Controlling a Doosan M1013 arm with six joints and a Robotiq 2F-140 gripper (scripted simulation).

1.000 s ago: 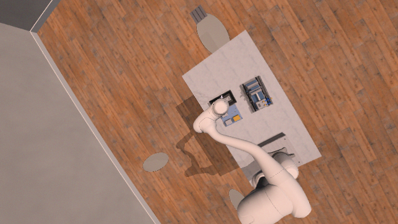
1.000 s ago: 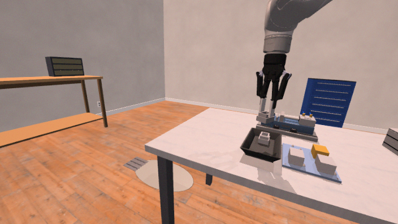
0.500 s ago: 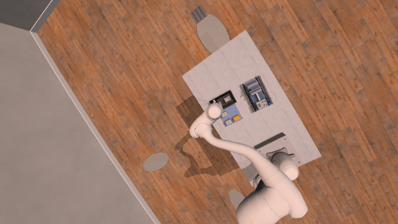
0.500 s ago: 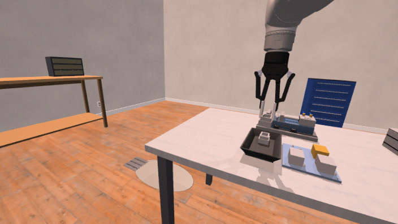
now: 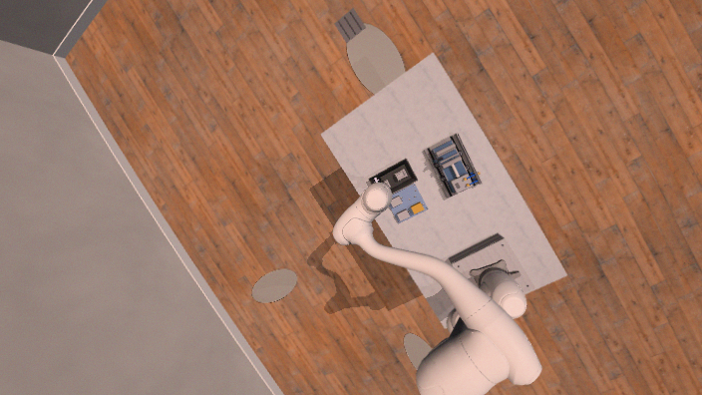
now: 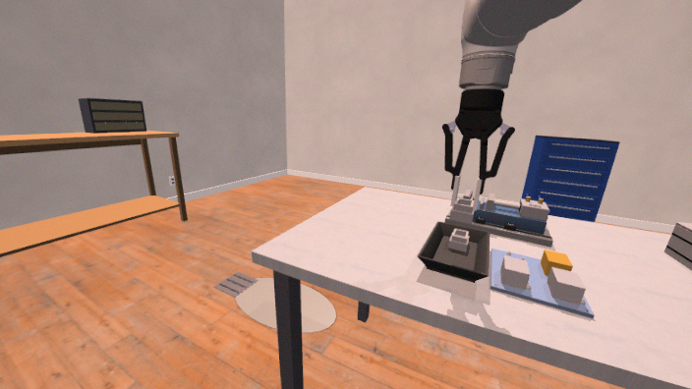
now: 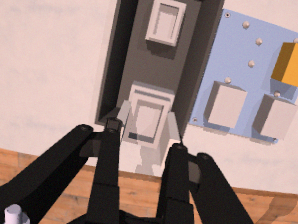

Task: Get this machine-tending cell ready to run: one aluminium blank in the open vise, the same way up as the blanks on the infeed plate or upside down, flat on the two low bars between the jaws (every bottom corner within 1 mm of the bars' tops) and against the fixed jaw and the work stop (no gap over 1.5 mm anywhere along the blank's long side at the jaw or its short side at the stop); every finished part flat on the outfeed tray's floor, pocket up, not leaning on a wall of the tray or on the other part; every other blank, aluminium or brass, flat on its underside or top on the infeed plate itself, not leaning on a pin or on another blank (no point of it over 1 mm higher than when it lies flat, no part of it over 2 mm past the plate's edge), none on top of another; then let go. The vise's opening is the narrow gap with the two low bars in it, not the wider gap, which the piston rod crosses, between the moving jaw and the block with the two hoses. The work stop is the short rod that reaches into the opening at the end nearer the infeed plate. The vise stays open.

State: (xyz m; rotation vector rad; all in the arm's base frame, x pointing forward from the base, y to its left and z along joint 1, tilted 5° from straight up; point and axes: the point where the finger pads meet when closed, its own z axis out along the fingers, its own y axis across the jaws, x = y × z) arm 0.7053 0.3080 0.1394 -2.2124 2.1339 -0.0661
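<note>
Hanging over the outfeed tray (image 5: 411, 170) (image 6: 457, 269) (image 7: 201, 55), your gripper (image 6: 467, 193) (image 7: 146, 118) was closed on a finished part (image 6: 463, 208) (image 7: 157, 96), pocket up, above the end nearer the table's edge. You had the other finished part (image 5: 401, 174) (image 6: 459, 242) (image 7: 175, 17) standing inside, toward the far end, a neighbour to clear. Beside the tray, your infeed plate (image 5: 412, 194) (image 6: 537, 291) (image 7: 235, 52) carried small pins (image 7: 245, 24), two aluminium blanks and the brass blank (image 5: 417, 208) (image 6: 556, 260) (image 7: 288, 65).
</note>
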